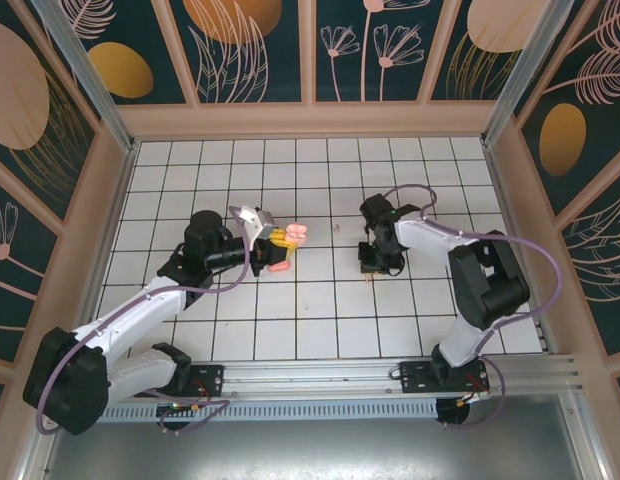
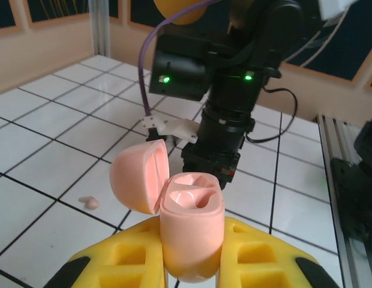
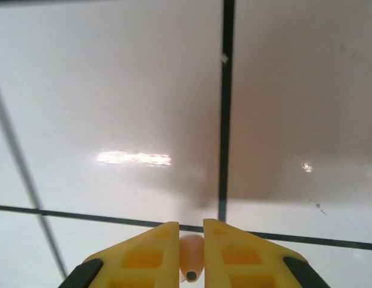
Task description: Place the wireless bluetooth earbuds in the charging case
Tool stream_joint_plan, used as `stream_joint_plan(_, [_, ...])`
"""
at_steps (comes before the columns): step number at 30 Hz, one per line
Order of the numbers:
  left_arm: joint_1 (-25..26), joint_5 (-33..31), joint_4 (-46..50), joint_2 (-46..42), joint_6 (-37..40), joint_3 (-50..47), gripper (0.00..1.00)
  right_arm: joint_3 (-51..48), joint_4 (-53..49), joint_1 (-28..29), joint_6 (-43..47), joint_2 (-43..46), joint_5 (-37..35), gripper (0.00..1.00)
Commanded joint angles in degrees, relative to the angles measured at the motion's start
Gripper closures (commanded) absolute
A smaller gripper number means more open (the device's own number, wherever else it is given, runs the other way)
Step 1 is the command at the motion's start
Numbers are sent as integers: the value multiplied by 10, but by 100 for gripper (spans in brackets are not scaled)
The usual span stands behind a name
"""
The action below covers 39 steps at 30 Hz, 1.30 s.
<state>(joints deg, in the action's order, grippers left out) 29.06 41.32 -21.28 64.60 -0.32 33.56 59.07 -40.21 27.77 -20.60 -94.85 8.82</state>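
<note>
While the left hand (image 2: 192, 243) clamps the open, empty salmon plastic charging case (image 2: 191, 207), the right hand (image 3: 191, 240) is closed on one tiny pale pink earbud (image 3: 191, 257).

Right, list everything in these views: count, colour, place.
charging case: one, salmon pink, lid open, sockets empty, clamped in the left gripper
earbuds: two, pale pink; one pinched in the right gripper, the other lying on the floor
tiled floor: white, dark grout
walls: dark teal, floral print, pale wood frames, three sides
rail: one, silver, near edge, carrying both arm bases
left gripper: yellow fingers, shut on the case
right gripper: yellow fingers, shut on an earbud, low over a tile
</note>
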Motion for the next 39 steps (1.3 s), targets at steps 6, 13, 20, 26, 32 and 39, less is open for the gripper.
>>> stream_joint_plan(6, [11, -26, -230, 47, -86, -57, 94, 7, 166, 19, -2, 167, 6, 87])
stream_joint_plan(13, [24, -21, -357, 88, -106, -74, 94, -30, 366, 62, 32, 249, 53, 87])
stream_joint_plan(20, [26, -24, -400, 102, -112, -76, 94, -72, 479, 104, 63, 281, 91, 87])
stream_joint_plan(26, [26, -28, -405, 99, -113, -78, 94, -111, 551, 113, 61, 308, 125, 86])
stream_joint_plan(32, [26, -29, -408, 101, -120, -74, 94, -136, 600, 115, 51, 325, 149, 86])
stream_joint_plan(39, [26, -24, -417, 101, -132, -67, 94, -141, 634, 123, 45, 313, 158, 85])
